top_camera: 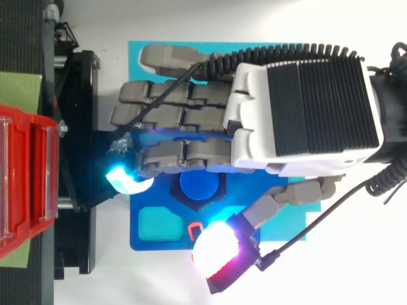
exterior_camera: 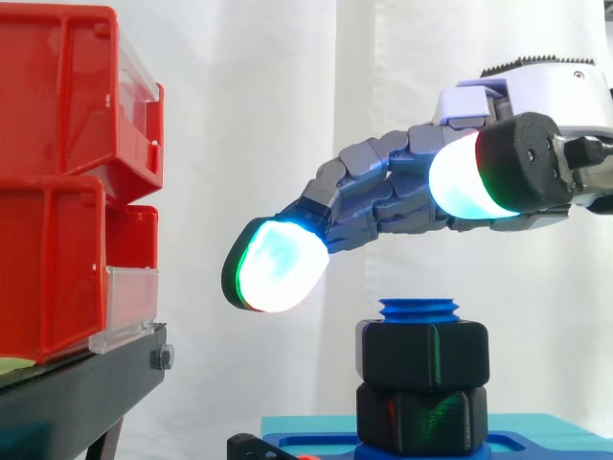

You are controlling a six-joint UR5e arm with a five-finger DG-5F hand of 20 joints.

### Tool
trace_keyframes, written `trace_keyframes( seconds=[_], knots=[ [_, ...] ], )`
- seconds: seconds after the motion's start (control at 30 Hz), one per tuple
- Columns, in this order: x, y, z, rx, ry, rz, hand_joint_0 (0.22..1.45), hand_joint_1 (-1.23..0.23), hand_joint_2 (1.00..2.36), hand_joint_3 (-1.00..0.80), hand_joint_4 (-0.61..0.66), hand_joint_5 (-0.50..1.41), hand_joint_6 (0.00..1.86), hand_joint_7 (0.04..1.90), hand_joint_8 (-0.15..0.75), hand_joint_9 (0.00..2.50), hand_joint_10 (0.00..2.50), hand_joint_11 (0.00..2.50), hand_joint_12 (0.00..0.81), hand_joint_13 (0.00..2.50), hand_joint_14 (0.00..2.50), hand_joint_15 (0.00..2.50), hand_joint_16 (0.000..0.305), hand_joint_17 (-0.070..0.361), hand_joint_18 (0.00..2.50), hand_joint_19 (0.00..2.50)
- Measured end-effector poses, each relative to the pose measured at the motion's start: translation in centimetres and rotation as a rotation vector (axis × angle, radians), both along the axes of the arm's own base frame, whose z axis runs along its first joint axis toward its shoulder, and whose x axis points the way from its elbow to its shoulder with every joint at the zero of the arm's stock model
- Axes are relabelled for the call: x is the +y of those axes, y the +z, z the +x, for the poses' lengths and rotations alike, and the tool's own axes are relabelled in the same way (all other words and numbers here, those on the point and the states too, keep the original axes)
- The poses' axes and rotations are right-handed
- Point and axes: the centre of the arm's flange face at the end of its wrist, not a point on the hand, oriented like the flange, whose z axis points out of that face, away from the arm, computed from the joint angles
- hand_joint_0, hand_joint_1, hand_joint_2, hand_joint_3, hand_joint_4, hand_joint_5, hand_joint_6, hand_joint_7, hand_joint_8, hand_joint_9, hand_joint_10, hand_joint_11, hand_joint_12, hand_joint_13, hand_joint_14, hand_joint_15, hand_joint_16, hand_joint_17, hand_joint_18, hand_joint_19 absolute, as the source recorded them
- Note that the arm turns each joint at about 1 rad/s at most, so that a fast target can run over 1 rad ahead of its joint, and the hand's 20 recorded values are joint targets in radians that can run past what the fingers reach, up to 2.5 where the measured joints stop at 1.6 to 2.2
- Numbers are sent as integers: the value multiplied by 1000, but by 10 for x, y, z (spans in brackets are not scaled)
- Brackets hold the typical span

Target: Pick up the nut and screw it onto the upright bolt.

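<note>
The hand hovered above the bolt, fingers released. The nut sat threaded just below the bolt's tip; likely next: regrasp, tighten.

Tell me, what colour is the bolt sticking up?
The bolt is blue, clearest in the side view.
</note>
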Motion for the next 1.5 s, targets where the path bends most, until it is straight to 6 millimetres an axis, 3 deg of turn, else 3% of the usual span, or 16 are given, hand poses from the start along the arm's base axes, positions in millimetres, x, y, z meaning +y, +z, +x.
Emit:
trace_keyframes(
  seconds=[0.43, 0.97, 1.27, 1.5],
  knots=[
    [8, -8, -3, 20, 4, -2, 429, -338, 1000, -500, 170, -147, 501, 655, 220, 405, 0, 0, 302, 163, 0, 0, 39, 89, 0, 0],
    [-4, -22, -10, 47, -7, -3, 444, -342, 1000, -500, 215, -102, 503, 776, 250, 631, 0, 0, 281, 311, 0, 0, 33, 75, 0, 0],
    [-14, -23, -11, 47, -19, -2, 457, -355, 1000, -500, 247, -79, 504, 935, 274, 791, 0, 0, 258, 423, 0, 0, 29, 65, 81, 0],
    [-25, -23, -12, 46, -29, -1, 478, -363, 1000, -500, 227, -20, 505, 1175, 290, 992, 2, 0, 237, 614, 0, 0, 24, 53, 242, 0]
  ],
)
